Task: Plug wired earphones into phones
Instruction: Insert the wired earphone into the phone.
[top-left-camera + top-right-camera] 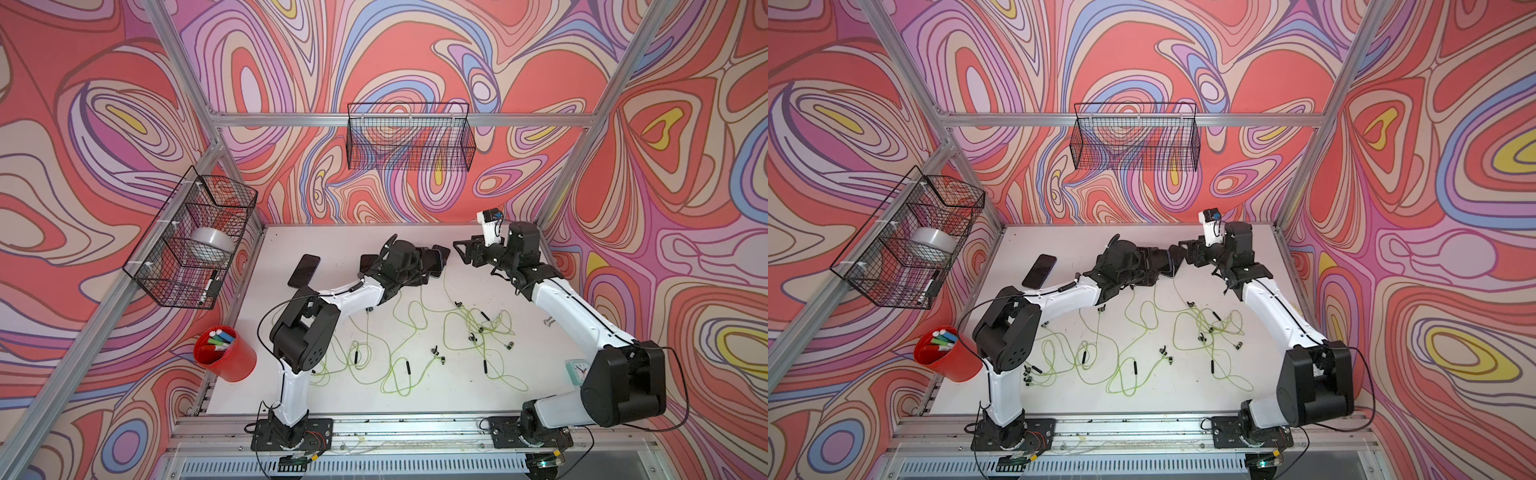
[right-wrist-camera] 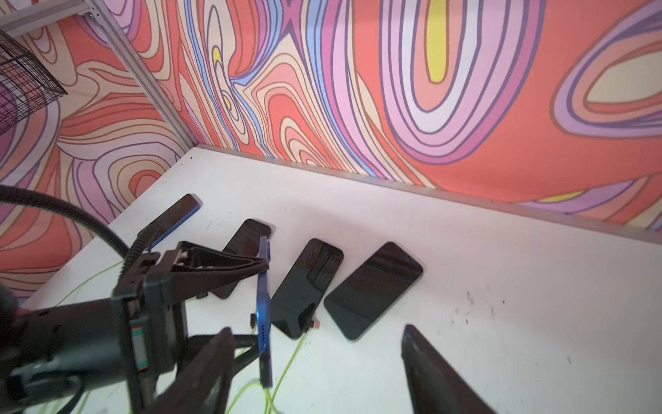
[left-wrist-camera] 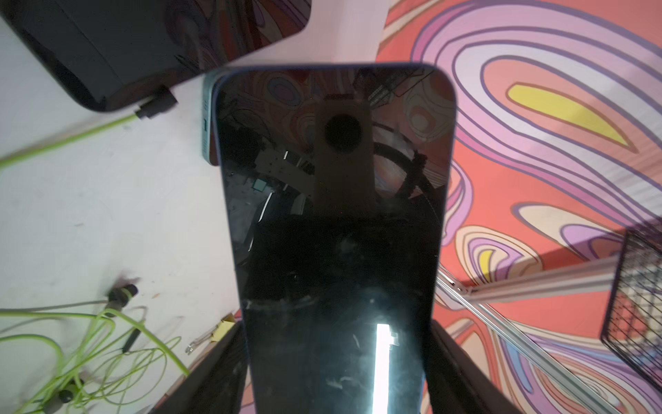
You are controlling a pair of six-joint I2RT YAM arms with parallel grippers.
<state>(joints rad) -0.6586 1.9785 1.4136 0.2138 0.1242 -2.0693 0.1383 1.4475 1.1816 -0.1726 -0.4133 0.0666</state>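
Between the left gripper [image 2: 263, 304] jaws: the blue-edged phone [image 2: 264, 324], stood on its long edge and clamped across its width, screen facing that wrist cam. Right gripper [image 1: 464, 251] sits just off the phone's port end with nothing in it. Its fingers [image 2: 430, 372] stand wide apart, still short of that end and above it, not touching.

A dark plug [image 2: 265, 380] looks seated in the held phone, with its cable [image 2: 269, 401] trailing off. It's blurred there, so I won't swear it's fully home.

Beyond the right gripper, four more phones [image 2: 372, 290] lie flat in a row. The remaining wired earphones [image 1: 415, 332] are loose loops on the table [image 1: 457, 395], behind both grippers toward the arm bases.

Handling, my read:
- **Phone:** rigid and light, with slick glass. I'd hold it by the side edges, never on the screen.
- **Cable:** limp, so it won't push. I'd pinch the stiff plug body close behind the tip, not the cord.
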